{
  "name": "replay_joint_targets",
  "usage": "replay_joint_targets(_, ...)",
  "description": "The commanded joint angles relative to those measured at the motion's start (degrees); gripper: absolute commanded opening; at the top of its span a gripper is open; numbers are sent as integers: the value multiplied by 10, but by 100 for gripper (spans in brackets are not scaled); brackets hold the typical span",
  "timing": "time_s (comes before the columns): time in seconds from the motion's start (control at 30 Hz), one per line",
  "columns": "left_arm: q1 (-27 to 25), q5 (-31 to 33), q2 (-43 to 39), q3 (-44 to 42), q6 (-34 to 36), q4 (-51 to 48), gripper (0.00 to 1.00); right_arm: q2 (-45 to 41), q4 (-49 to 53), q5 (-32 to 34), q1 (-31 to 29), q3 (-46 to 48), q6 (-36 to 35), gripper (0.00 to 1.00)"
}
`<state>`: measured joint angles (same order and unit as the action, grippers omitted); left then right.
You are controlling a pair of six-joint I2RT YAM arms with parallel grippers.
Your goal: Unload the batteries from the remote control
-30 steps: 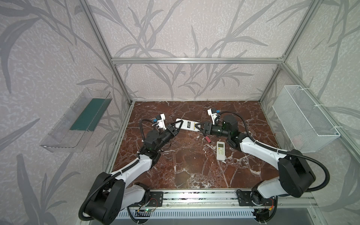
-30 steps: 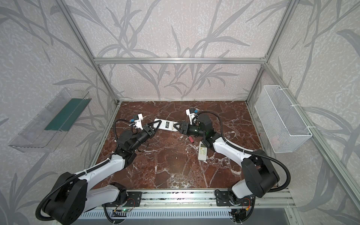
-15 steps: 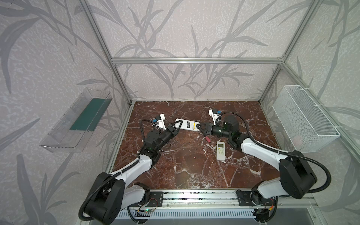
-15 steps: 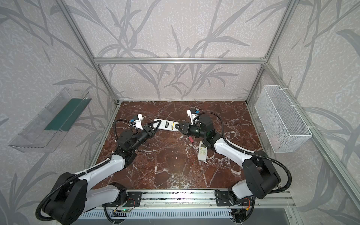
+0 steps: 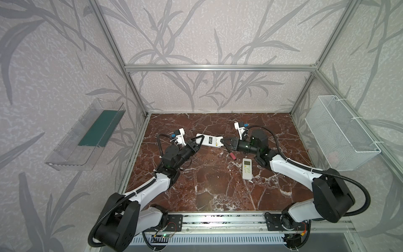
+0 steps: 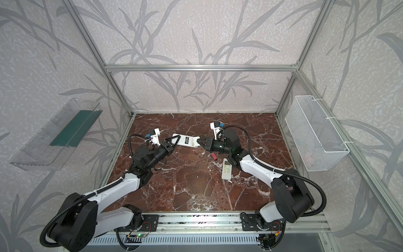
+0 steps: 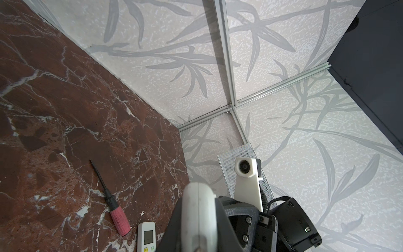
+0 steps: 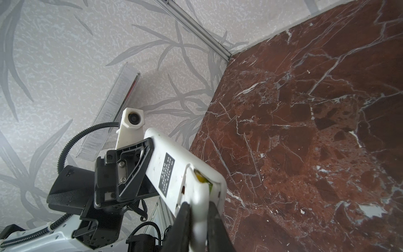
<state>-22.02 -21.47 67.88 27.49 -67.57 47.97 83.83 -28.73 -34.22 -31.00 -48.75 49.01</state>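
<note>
Long white remote control [image 5: 210, 141] is held up off the red-brown marble bench [image 5: 207, 187], over the back-middle area, spanning between the two arms, label side facing up in both top views

Left pincer [image 5: 198, 143] is clamped narrow on the remote's left end, with its black triangular fingers [image 8: 137, 168] on opposite faces. From the left wrist camera the remote shows edge-on between them

Right pincer [image 5: 224, 145] meets the opposite end, closed narrow on the white battery cover [image 8: 194, 194]. The right wrist view has its two dark fingers [image 8: 181, 224] pressed on either side of that cover. The cover sits partly off its seat, with a gap open at its inner end

One yellow-and-green battery [image 8: 202, 179] peeks through that gap, inside the compartment of the held remote. Only a sliver shows, so I cannot tell how many more are in there

Red-handled screwdriver [image 5: 231, 154] lies flat on the bench just below the right pincer, not touching it. Small white remote with a screen [image 5: 247, 169] lies face up near the screwdriver handle, on the nearer side, close beside the right arm

White wire basket [image 5: 340, 135] hangs on the right wall and a clear plastic tray [image 5: 82, 141] with a green liner on the left wall, both well apart from the remotes
</note>
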Motion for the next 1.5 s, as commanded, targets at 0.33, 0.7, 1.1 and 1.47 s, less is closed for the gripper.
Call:
replay_joint_targets(0.33, -1, 0, -8, 9, -2, 29, 0, 23, -35, -54, 2, 2, 6, 1)
replay_joint_targets(0.7, -1, 8, -16, 7, 35, -26, 0, 17, -70, -84, 3, -14, 11, 0)
replay_joint_targets(1.1, 2, 25, -31, -4, 93, -108, 0, -73, 188, 43, 41, -37, -120, 0)
replay_joint_targets(1.47, 3, 21, -28, -13, 103, -110, 0, -123, 475, 436, 98, 8, -248, 0)
